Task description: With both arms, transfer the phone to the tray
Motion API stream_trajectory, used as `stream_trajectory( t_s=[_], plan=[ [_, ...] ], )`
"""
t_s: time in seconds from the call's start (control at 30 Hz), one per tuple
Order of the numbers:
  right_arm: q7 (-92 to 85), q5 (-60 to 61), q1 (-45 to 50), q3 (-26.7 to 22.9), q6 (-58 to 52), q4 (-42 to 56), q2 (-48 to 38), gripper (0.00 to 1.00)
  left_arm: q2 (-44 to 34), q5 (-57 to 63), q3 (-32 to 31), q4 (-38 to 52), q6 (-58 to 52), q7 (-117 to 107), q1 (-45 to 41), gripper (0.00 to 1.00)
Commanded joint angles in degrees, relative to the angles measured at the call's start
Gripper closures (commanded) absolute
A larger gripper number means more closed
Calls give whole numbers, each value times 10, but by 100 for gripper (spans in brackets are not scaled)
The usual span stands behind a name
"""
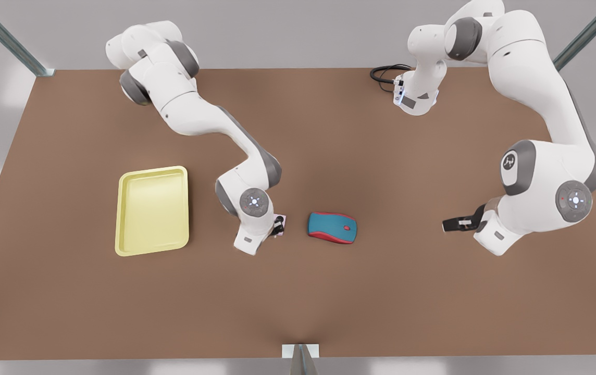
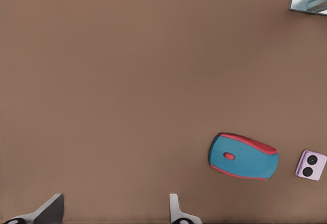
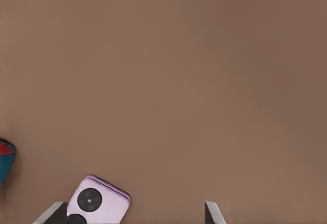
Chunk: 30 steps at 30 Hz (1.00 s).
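Front view: the brown tabletop point(image 1: 298, 291) carries the pale yellow tray point(image 1: 153, 210) toward the front view's left, lying flat with nothing in it. The teal-and-red mouse point(image 1: 332, 227) sits near the middle. Between tray and mouse, just beside the mouse and apart from the tray, lies the phone point(image 1: 280, 225), but only a sliver of pale lilac shows past the wrist of the arm on the front view's left. The right gripper point(image 1: 277, 227) hangs directly over it, mostly hidden by its own white wrist, so the fingers are hard to make out here. On the front view's right, well apart from everything, the left gripper point(image 1: 450, 225) points toward the mouse from the side; its dark fingers read as one shape. A black cable point(image 1: 384, 74) loops at the far edge of the tabletop.

Left wrist view: the two fingers point(image 2: 48, 212) are cut off by the frame edge, only their tips showing, spread wide with bare tabletop between them. Farther off lie the mouse point(image 2: 243, 156) and beyond it the phone point(image 2: 310, 165), flat, with two black camera circles facing up.

Right wrist view: the fingers point(image 3: 211, 214) are spread wide, tips only. The phone point(image 3: 97, 202) lies on the tabletop next to one fingertip, partly cut off by the frame; whether they touch is unclear. A corner of the mouse point(image 3: 6, 160) shows at the frame edge.
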Motion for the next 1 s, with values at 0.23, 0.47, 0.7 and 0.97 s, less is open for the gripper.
stream_trajectory(
  t_s=[0.23, 0.47, 0.7, 0.97],
  plan=[
    [668, 5, 13, 7, 9, -46, -11, 0, 1, 14, 0, -7, -18, 159, 0, 0],
    [721, 3, 9, 39, 158, -210, -67, 0, 2, 14, 0, -7, -17, 159, 0, 0],
    [628, -1, 5, 33, 242, -222, -34, 0, 1, 14, 0, -14, -18, 159, 0, 0],
    [445, -2, 7, 32, 213, -229, -32, 0, -2, 14, 0, -14, -11, 159, 0, 0]
  ],
)
